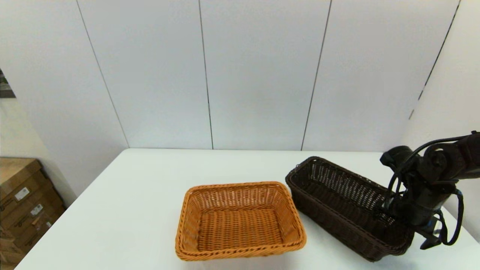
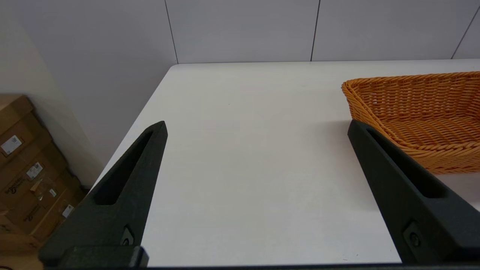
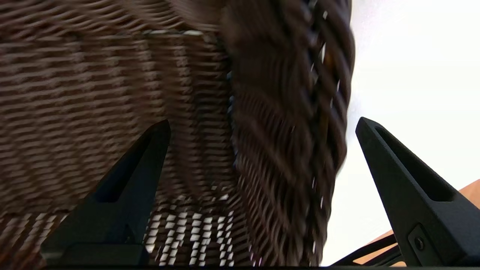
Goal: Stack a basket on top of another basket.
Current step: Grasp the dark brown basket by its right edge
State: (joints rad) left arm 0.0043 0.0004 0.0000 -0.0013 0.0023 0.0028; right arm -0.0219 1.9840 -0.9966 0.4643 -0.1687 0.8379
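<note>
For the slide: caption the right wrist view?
Open right claw straddling the dark brown basket's wall.

The setting is a robot test or laboratory workspace, not a home or shop. Indicators: a plain white table (image 1: 131, 210) stands against bare white wall panels (image 1: 258, 75) divided by thin vertical seams, forming an undecorated enclosure around the work surface. Stacked cardboard boxes (image 1: 22, 202) bearing shipping labels sit on the floor beside the table's left edge; the left wrist view shows the same boxes (image 2: 30, 176). A black robot arm with exposed cable loops (image 1: 431, 176) reaches over the table's right side. No domestic furnishing is visible.
</note>
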